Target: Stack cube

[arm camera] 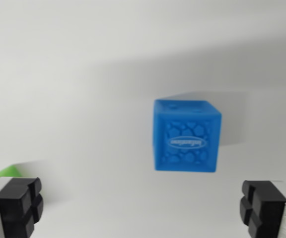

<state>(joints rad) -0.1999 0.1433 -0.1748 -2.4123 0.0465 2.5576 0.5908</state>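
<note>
1. One blue cube (186, 135) sits on the white table (73, 74), right of centre.
2. The gripper (142, 206) gapes wide and empty, pads (19, 206) nearer the camera than the cube.
3. A green edge (1, 176) shows behind the left pad.

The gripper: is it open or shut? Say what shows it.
Open. The gripper has its black fingertips far apart at the wrist view's lower corners, holding nothing; the blue cube sits beyond.

Bright even light, no marked motion blur, soft grey shadow across upper surface
</note>
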